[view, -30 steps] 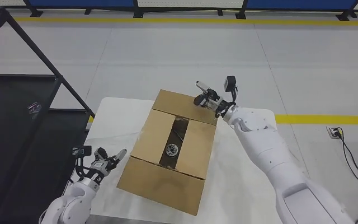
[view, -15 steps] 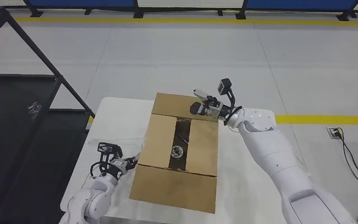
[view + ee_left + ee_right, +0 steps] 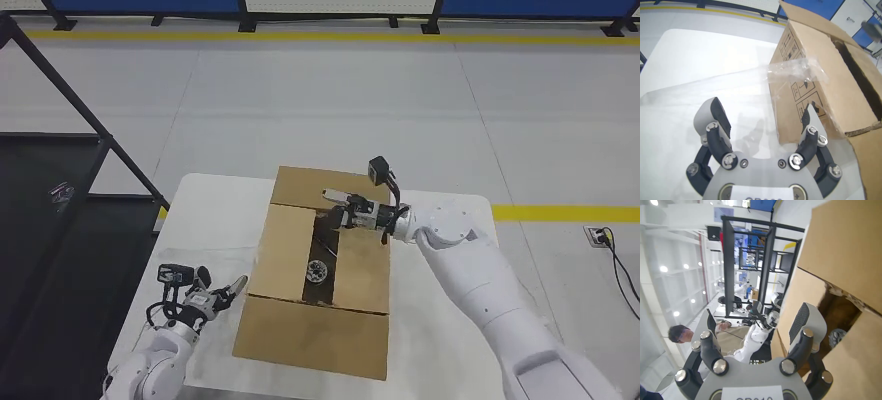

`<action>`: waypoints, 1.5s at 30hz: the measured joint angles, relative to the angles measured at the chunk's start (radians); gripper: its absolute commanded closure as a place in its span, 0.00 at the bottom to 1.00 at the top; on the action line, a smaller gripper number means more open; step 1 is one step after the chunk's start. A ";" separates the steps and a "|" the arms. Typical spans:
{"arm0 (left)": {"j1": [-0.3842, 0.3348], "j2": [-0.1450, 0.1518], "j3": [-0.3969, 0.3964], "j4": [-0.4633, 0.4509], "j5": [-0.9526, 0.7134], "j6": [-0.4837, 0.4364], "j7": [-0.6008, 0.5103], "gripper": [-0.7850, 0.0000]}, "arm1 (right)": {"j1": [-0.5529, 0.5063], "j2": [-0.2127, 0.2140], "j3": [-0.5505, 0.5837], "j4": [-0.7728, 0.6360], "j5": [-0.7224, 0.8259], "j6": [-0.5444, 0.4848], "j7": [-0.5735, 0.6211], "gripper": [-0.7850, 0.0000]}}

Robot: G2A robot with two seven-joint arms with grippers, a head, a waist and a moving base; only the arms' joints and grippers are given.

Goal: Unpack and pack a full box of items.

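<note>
A brown cardboard box (image 3: pixel 300 330) stands mid-table, its two top flaps parted by a dark gap (image 3: pixel 322 245). A round grey-white item (image 3: pixel 316 268) lies inside. My right gripper (image 3: pixel 332 203) hangs open over the gap's far end; in the right wrist view this gripper (image 3: pixel 757 317) has one finger (image 3: pixel 802 317) in front of the opening, with the round item (image 3: pixel 836 335) below. My left gripper (image 3: pixel 222 284) is open and empty above the table beside the box's near-left side. In its own view the left gripper (image 3: pixel 764 106) faces the box wall (image 3: pixel 810 94), where loose clear tape (image 3: pixel 797 70) hangs.
The white table (image 3: pixel 210 215) has free room left of the box and a similarly wide strip on the right. A black metal rack (image 3: pixel 60 200) stands past the table's left edge. Grey floor with a yellow line (image 3: pixel 570 212) lies beyond.
The box turned from skewed to square with the table. My right gripper moved from the far flap to over the gap. My left gripper came closer to the box.
</note>
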 measured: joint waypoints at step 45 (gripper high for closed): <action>0.080 0.003 0.034 -0.222 0.030 -0.096 -0.017 0.00 | 0.078 -0.198 -0.090 0.112 0.189 -0.072 0.012 0.00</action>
